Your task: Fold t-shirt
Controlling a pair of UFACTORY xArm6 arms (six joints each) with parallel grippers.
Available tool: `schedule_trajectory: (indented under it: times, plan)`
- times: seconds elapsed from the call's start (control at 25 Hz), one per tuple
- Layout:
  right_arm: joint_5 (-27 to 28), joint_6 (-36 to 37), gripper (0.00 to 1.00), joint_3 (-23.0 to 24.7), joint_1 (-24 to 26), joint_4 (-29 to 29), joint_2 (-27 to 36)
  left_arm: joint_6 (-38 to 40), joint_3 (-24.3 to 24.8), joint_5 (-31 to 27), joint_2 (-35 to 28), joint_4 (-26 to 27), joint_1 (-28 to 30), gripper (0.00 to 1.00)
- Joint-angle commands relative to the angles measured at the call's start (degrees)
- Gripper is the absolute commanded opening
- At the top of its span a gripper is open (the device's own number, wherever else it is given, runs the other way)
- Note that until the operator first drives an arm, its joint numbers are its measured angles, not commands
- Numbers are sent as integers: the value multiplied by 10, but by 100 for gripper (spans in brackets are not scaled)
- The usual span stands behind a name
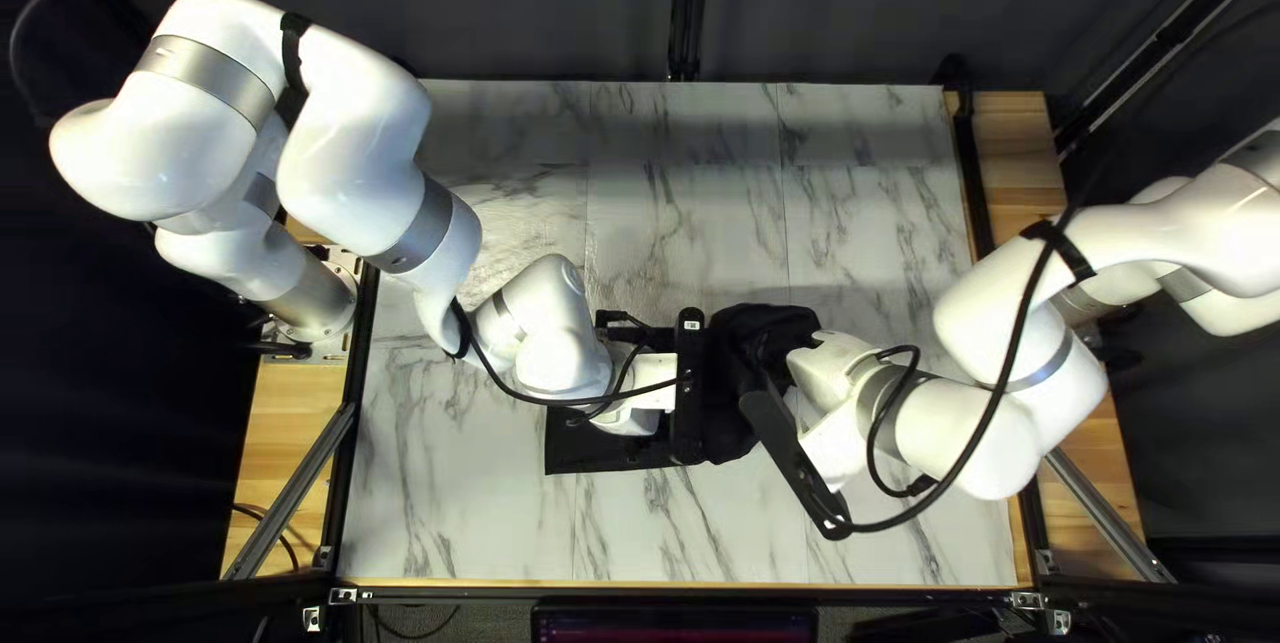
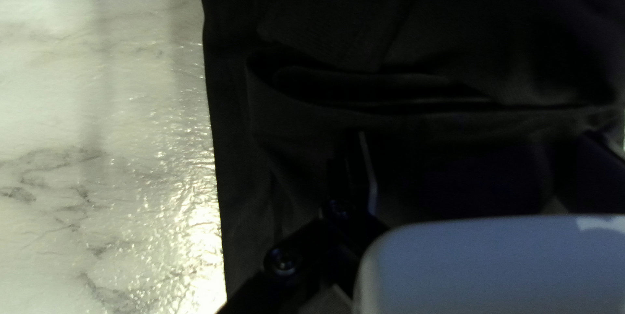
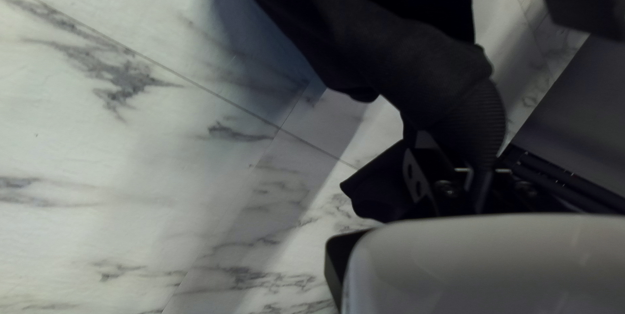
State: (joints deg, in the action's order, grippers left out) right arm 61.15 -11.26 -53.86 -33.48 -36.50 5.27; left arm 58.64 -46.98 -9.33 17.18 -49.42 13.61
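The black t-shirt (image 1: 771, 323) is partly bunched between the arms in the top left view, with a flatter piece under my left arm. My left gripper (image 1: 688, 383) is over its middle, fingertips hidden there; my right gripper (image 1: 796, 459) is at its right side. Seen from the left wrist, the left gripper (image 2: 485, 151) stands open, its fingers wide apart over the dark shirt (image 2: 416, 119), which shows a raised fold ahead of them. In the right wrist view, the right gripper (image 3: 483, 174) pinches a ribbed part of the shirt (image 3: 416, 60), a twisted length stretching away from it.
Marbled table (image 1: 467, 497) shows around the shirt, including along its near and far sides. The two forearms come close together over the cloth. A dark metal frame rail (image 1: 667, 597) runs along the near edge.
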Motion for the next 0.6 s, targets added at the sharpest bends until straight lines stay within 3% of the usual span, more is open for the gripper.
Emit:
schedule_trajectory:
  times: [0.04,0.32,0.6]
  plan:
    - [-14,10,0,-18,6,-11,-20,10,-1,2,3,-11,-1,100]
    - [-39,25,0,-42,14,-19,-56,11,-4,3,6,-12,-2,100]
    - [-36,20,0,-35,8,-20,-50,8,-7,5,10,-11,-4,100]
